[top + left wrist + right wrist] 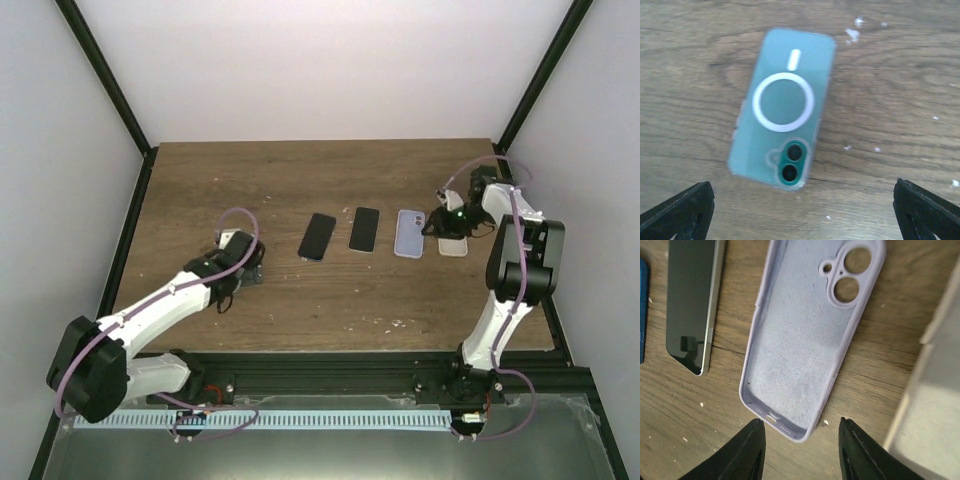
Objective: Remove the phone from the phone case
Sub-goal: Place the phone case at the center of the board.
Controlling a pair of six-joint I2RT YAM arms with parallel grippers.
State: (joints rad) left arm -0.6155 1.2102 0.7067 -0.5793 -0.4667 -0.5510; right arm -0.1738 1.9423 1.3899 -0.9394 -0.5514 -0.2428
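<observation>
A teal phone lies back-up on the wooden table inside a clear phone case with a white ring on its back. My left gripper hovers over its camera end, open wide, one fingertip at each lower corner of the left wrist view, touching nothing. In the top view my left gripper covers this phone. My right gripper is at the far right of the table, open with nothing between its fingers, just short of the bottom end of an empty lavender case.
A row lies across the table's middle: a dark phone, a black phone, the lavender case and a whitish case partly under the right gripper. White walls with black frame posts enclose the table.
</observation>
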